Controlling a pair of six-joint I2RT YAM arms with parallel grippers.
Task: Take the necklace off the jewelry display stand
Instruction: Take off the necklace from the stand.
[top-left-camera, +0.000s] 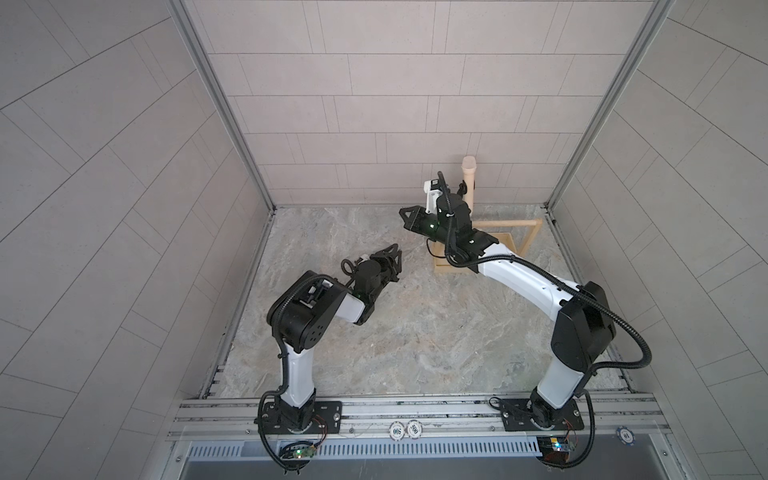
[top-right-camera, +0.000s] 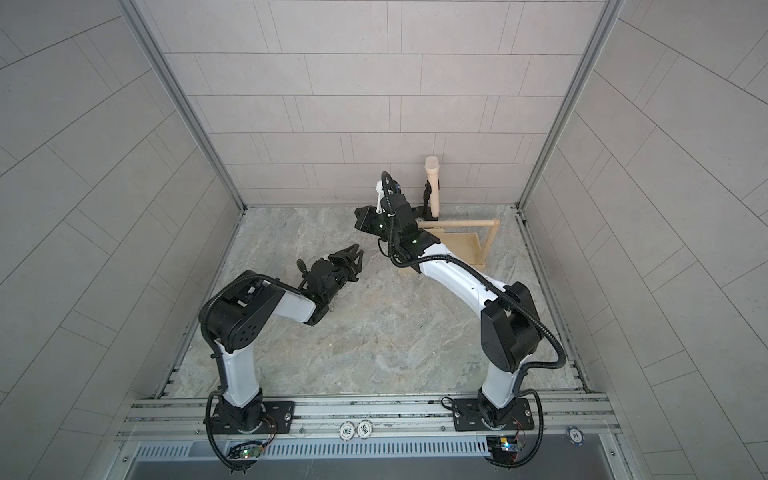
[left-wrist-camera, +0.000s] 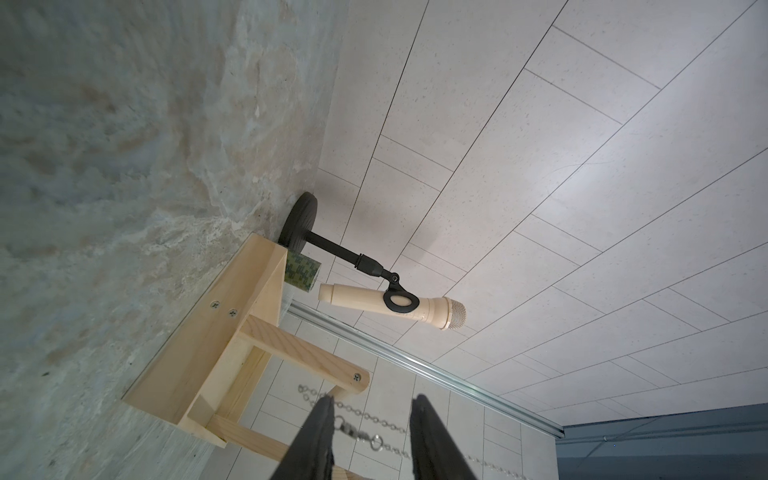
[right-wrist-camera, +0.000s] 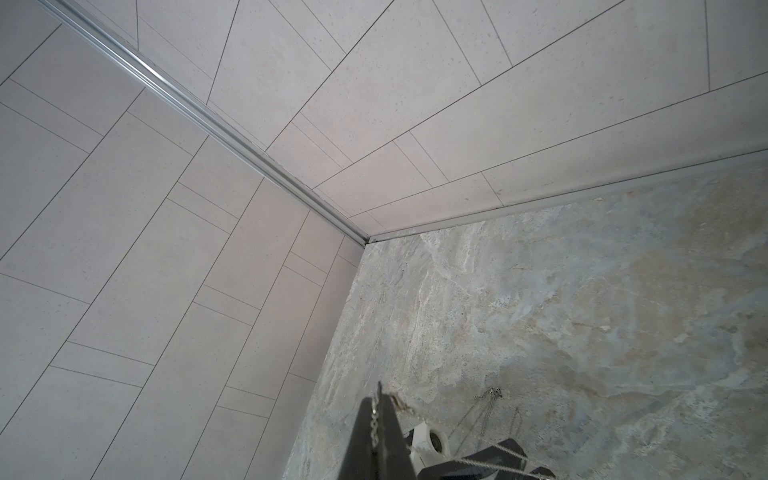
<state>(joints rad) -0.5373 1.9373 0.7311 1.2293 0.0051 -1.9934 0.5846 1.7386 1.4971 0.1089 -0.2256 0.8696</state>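
Observation:
The jewelry display stand (top-left-camera: 509, 241) (top-right-camera: 461, 245) is pale wood and sits at the back right; the right arm covers its left end. My right gripper (top-left-camera: 406, 220) (right-wrist-camera: 377, 401) hovers just left of the stand, shut on the thin silver necklace (right-wrist-camera: 375, 419). From that grip the chain runs down across my left gripper's black fingers (right-wrist-camera: 494, 459). In the left wrist view the necklace (left-wrist-camera: 376, 442), with its clasp and ring, crosses the gap of my open left gripper (left-wrist-camera: 374, 401) (top-left-camera: 399, 259) beside the stand's frame (left-wrist-camera: 299, 349). Whether the chain still loops the dowel is hidden.
A cream microphone (top-left-camera: 469, 183) (left-wrist-camera: 390, 307) on a black round-based stand is against the back wall behind the display stand. A green patterned roll (left-wrist-camera: 301, 272) lies behind the tray. Poker chips (top-left-camera: 405, 429) rest on the front rail. Tiled walls enclose three sides.

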